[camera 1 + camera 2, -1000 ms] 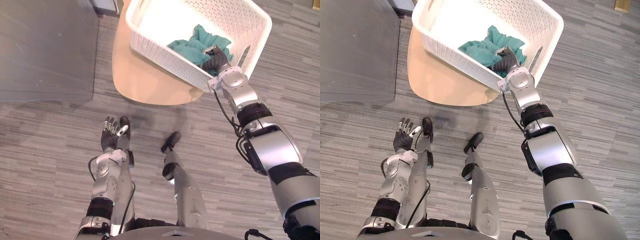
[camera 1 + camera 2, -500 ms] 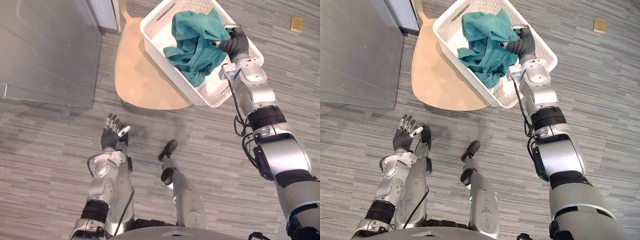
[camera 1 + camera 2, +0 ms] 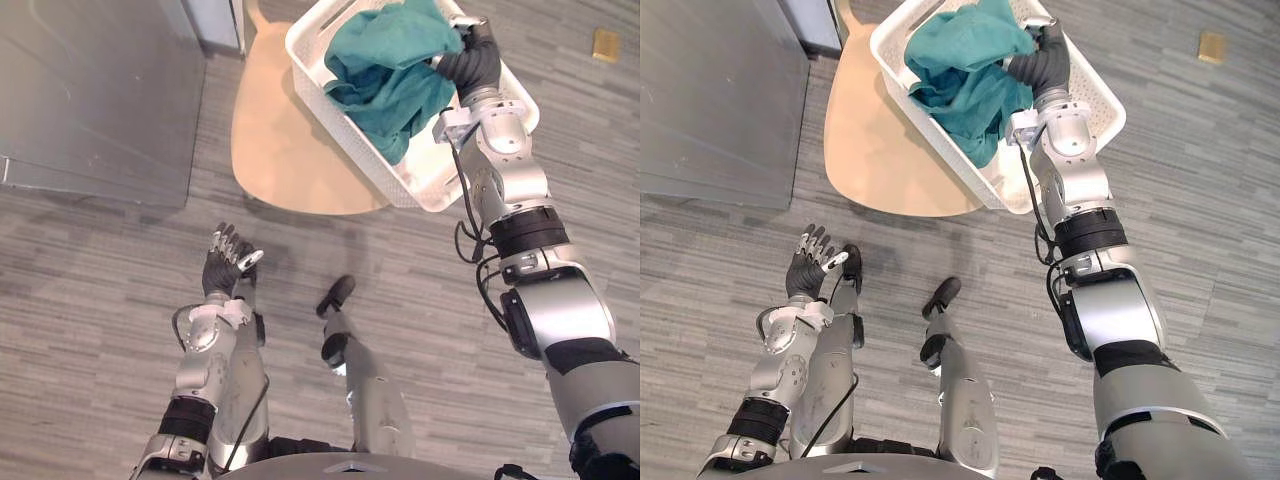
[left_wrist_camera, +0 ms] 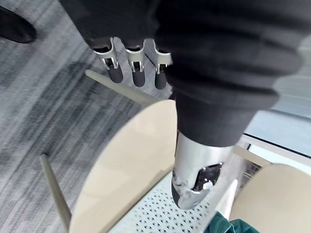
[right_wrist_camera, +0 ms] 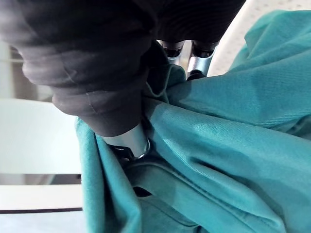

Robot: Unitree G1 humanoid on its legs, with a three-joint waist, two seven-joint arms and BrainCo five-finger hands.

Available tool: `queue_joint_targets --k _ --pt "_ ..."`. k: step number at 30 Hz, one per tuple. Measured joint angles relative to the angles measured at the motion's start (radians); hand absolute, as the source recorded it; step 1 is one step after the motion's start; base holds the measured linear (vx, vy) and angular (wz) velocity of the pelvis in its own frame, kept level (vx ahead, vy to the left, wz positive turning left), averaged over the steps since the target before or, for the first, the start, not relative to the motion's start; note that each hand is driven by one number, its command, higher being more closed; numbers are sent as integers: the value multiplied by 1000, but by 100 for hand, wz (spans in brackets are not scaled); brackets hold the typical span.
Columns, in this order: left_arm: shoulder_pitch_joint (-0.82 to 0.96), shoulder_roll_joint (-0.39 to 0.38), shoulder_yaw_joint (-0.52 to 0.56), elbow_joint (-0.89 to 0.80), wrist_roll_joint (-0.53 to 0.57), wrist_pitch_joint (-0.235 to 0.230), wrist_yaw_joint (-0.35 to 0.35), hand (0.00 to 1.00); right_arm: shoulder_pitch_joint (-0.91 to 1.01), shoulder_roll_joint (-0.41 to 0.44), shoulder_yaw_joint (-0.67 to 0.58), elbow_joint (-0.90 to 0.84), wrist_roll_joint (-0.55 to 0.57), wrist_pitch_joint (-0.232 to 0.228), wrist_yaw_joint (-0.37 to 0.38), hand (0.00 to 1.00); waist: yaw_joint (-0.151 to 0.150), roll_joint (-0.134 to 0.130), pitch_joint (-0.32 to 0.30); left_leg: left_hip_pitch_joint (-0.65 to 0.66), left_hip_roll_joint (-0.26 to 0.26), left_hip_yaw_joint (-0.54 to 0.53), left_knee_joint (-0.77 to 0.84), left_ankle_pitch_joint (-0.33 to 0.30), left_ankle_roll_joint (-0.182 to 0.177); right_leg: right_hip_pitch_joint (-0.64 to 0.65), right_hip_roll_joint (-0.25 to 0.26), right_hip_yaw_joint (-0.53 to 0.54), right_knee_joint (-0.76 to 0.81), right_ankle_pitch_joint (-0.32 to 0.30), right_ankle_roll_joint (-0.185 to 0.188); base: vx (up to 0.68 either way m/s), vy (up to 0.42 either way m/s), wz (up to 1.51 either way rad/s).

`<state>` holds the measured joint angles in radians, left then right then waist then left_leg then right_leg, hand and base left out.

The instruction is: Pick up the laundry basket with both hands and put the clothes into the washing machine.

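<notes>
Right wrist view has the right hand (image 5: 97, 73) with fingers and thumb pinched into the one teal garment (image 3: 385, 70), its arm stretched far forward. That garment bulges out of the single white basket (image 3: 425, 175), which is tilted over one pale wooden chair seat (image 3: 280, 150). The left hand (image 3: 222, 268) hangs low over the floor, fingers spread, holding nothing.

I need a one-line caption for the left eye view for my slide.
Right robot hand grips the teal cloth inside the white laundry basket over a wooden seat; left robot hand hangs open.
</notes>
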<state>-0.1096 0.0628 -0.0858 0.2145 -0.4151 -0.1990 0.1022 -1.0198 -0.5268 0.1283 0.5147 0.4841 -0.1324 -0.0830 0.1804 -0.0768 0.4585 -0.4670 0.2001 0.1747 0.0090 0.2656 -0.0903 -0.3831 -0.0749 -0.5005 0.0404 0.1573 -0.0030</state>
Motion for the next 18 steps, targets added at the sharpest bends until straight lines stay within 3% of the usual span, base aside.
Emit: queue_joint_targets --k 5,12,18 --pt "33 36 -38 -57 124 -10 0 0 119 6 -71 -157 -9 -47 -32 100 -14 -8 -73 84 -12 13 -37 -12 -3 58 -4 18 2 -32 17 66 58 -1" --pt "86 85 -90 -139 291 -9 4 0 259 6 -111 -304 -18 -62 -33 100 -60 -22 -206 195 -37 28 -87 -19 -2 143 -15 34 -10 -49 35 66 23 1" --pt "22 131 -148 -236 431 -9 -2 0 422 6 -93 -490 37 -65 52 100 -104 -24 -317 290 -56 79 -94 -47 2 227 -25 77 -55 -38 49 92 21 -16"
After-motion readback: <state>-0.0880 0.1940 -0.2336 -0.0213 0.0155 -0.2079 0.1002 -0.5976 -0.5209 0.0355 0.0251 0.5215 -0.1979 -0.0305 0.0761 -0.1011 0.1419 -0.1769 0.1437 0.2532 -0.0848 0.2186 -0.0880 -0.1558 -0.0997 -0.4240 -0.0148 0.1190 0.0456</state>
